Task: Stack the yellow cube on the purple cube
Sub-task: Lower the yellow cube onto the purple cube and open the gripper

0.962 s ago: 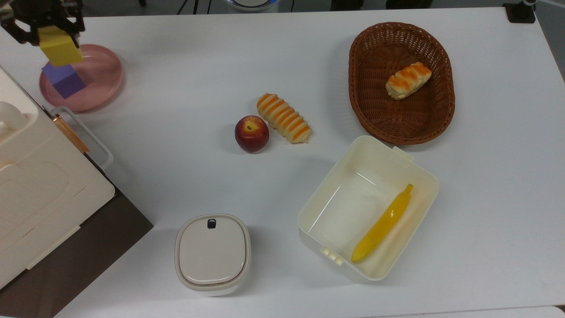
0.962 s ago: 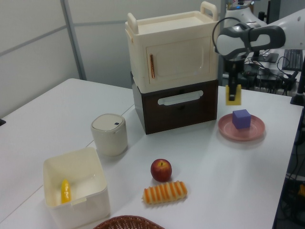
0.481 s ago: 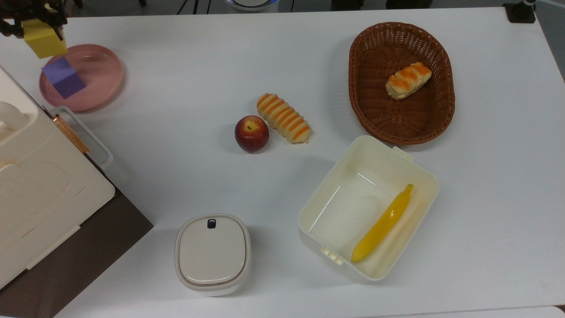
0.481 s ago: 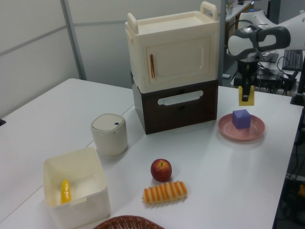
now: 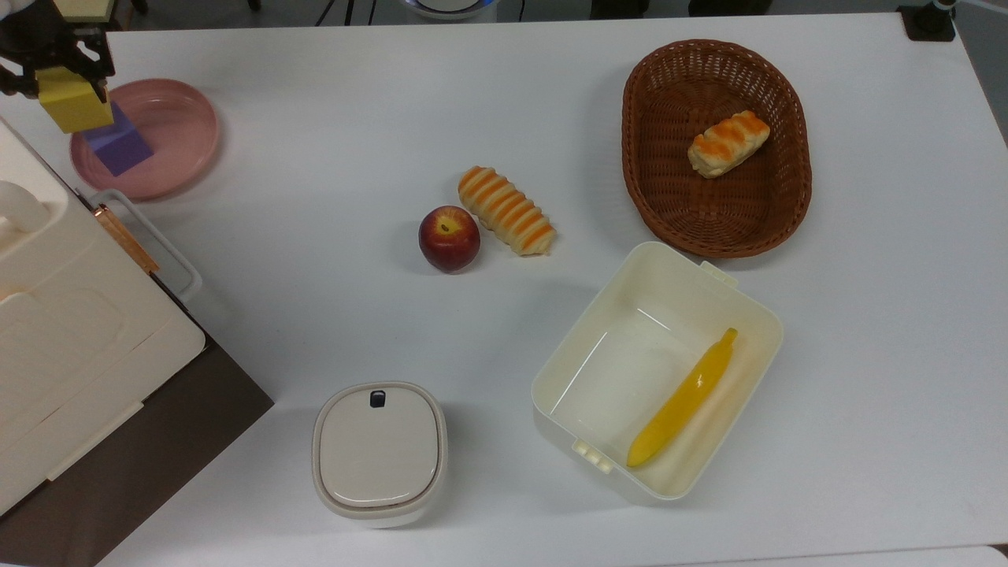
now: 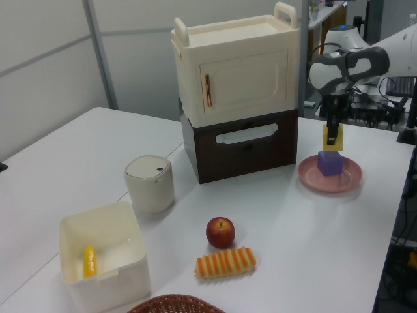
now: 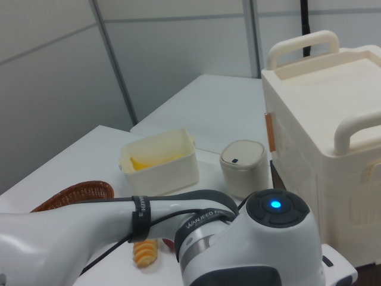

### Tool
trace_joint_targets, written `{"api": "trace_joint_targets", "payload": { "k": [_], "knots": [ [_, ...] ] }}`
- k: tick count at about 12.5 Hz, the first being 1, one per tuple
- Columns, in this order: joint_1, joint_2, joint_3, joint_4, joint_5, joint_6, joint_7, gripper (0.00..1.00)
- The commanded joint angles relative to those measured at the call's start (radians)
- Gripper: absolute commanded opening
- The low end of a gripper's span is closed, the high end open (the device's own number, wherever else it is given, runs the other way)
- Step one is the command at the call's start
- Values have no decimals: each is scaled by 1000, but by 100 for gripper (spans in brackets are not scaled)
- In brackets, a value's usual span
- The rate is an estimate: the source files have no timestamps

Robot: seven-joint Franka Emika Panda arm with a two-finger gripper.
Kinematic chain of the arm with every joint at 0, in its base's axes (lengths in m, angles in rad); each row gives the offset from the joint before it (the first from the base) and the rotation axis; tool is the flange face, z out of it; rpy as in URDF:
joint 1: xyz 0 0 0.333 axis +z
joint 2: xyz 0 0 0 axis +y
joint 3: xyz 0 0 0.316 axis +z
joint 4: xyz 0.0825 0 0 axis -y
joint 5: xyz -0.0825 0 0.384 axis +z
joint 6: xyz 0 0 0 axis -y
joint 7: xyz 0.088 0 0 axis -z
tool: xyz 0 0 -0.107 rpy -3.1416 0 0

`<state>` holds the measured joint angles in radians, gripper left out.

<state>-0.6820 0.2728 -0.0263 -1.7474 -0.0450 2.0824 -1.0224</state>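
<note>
Top view: gripper (image 5: 67, 75) at ten o'clock pinches one yellow cube (image 5: 75, 109) by opposite flat faces over one purple cube (image 5: 120, 146) on the pink plate (image 5: 177, 138); the block looks light, rigid and matte, so grippy.

Left view: yellow cube (image 6: 333, 138) hangs just above purple cube (image 6: 330, 163), at two o'clock.

Right view: arm (image 7: 178, 238) at six o'clock, one lidded canister (image 7: 244, 167) beyond.

The cabinet (image 6: 238, 98) stands tall just beside the plate (image 6: 330, 175) on the left view's left, walling off that side. Above the plate, the claw (image 6: 333, 135) with the yellow cube (image 6: 333, 138) fills the air over the purple cube (image 6: 330, 163). The surface (image 6: 293, 235) between plate and apple (image 6: 220, 232) lies bare.
</note>
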Motion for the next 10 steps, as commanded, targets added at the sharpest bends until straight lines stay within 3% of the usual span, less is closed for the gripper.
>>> {"api": "trace_joint_targets", "payload": {
  "k": [1, 2, 10],
  "knots": [
    [1, 2, 0, 5, 11, 16, -10, 83],
    [1, 3, 0, 5, 11, 16, -8, 100],
    [15, -29, 12, 9, 11, -2, 34, 100]
  ]
}}
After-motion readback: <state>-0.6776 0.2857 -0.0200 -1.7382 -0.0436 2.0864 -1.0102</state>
